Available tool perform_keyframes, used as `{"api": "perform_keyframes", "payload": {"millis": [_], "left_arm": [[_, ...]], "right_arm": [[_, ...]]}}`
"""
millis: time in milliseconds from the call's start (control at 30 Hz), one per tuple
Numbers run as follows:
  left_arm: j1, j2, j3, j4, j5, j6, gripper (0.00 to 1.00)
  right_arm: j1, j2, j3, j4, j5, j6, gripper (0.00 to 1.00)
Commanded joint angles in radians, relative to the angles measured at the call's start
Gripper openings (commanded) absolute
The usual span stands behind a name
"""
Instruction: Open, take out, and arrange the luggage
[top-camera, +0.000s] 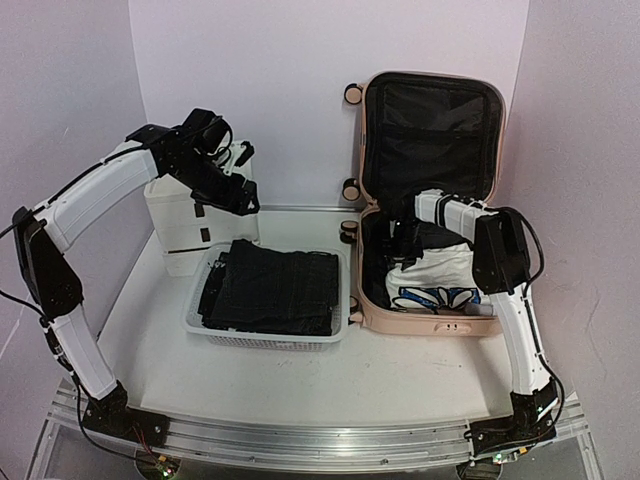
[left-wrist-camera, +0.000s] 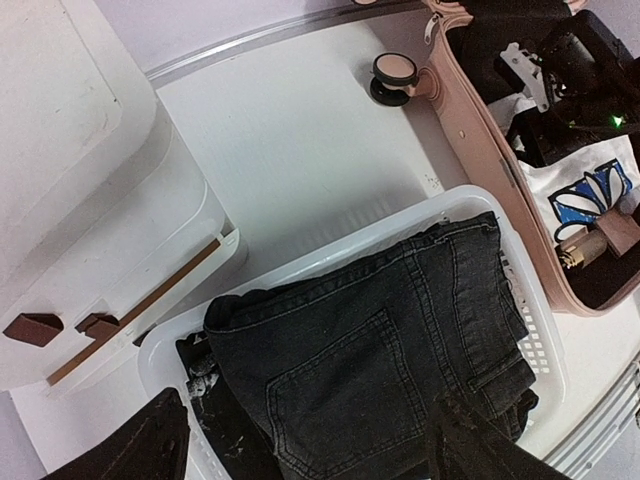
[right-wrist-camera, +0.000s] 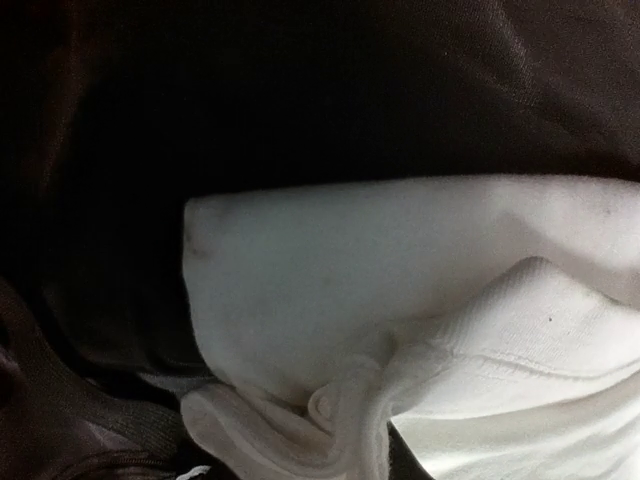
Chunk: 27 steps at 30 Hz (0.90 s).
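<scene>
Pale pink hard-shell suitcase (top-camera: 420, 322) lies open at the right of the white worktop (top-camera: 300, 385), lid upright. Right arm's fingers (top-camera: 404, 240) are inside it at white folded cloth (top-camera: 437, 268); their grip cannot be told. Left arm's fingers (left-wrist-camera: 140, 445) hang released above black jeans (left-wrist-camera: 380, 350) in a white perforated basket (top-camera: 262, 342).

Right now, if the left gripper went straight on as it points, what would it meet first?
Probably the dark jeans in the white basket; the open left gripper hangs above, depth unclear.

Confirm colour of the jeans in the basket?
Washed black, dark charcoal denim jeans; shows best in the left wrist view.
</scene>
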Motion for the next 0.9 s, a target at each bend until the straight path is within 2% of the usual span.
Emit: {"api": "perform_keyframes", "payload": {"millis": [0,67,100,167,300,500,567,700,867], "left_arm": [[0.007,0.005,0.061,0.012,-0.017,0.016,0.82],[0.008,0.009,0.063,0.011,-0.018,0.016,0.82],[0.008,0.012,0.065,0.011,-0.020,0.015,0.82],[0.010,0.019,0.073,0.012,-0.024,0.015,0.82],[0.013,0.031,0.090,0.011,-0.023,0.015,0.82],[0.019,0.040,0.096,0.011,-0.013,0.009,0.82],[0.020,0.043,0.098,0.012,-0.008,0.010,0.82],[0.026,0.043,0.100,0.012,-0.006,0.008,0.82],[0.032,0.036,0.096,0.011,-0.006,0.008,0.82]], "right_arm": [[-0.043,-0.080,-0.035,0.044,-0.165,-0.057,0.26],[-0.064,-0.091,-0.058,0.068,-0.243,-0.070,0.22],[-0.074,-0.098,-0.071,0.079,-0.271,-0.069,0.12],[-0.099,-0.109,-0.112,0.112,-0.322,-0.059,0.04],[-0.130,-0.119,-0.130,0.141,-0.385,-0.058,0.05],[-0.130,-0.099,-0.106,0.149,-0.395,-0.039,0.29],[-0.129,-0.089,-0.104,0.162,-0.375,-0.009,0.34],[-0.105,-0.073,-0.094,0.176,-0.267,0.007,0.47],[-0.060,-0.055,-0.065,0.158,-0.090,0.015,0.55]]}}
